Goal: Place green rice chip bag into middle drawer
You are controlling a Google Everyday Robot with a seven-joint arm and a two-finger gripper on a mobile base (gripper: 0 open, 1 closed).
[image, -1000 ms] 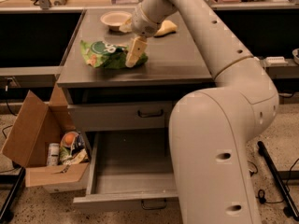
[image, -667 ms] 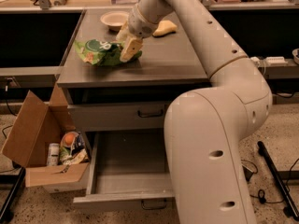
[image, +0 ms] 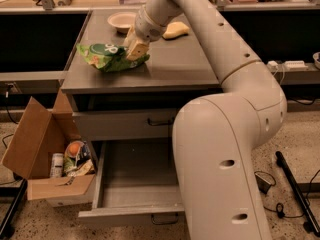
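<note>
The tool (image: 136, 48) was at one end of the crumpled green foil chip bag (image: 102, 56) on the grey table (image: 180, 66). It needed a firm pinch and to clear the edge before lowering into the open grey metal middle drawer (image: 135, 176).

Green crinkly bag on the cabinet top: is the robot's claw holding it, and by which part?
It cannot be told. The gripper sits at the right end of the crumpled bright green foil snack bag.
</note>
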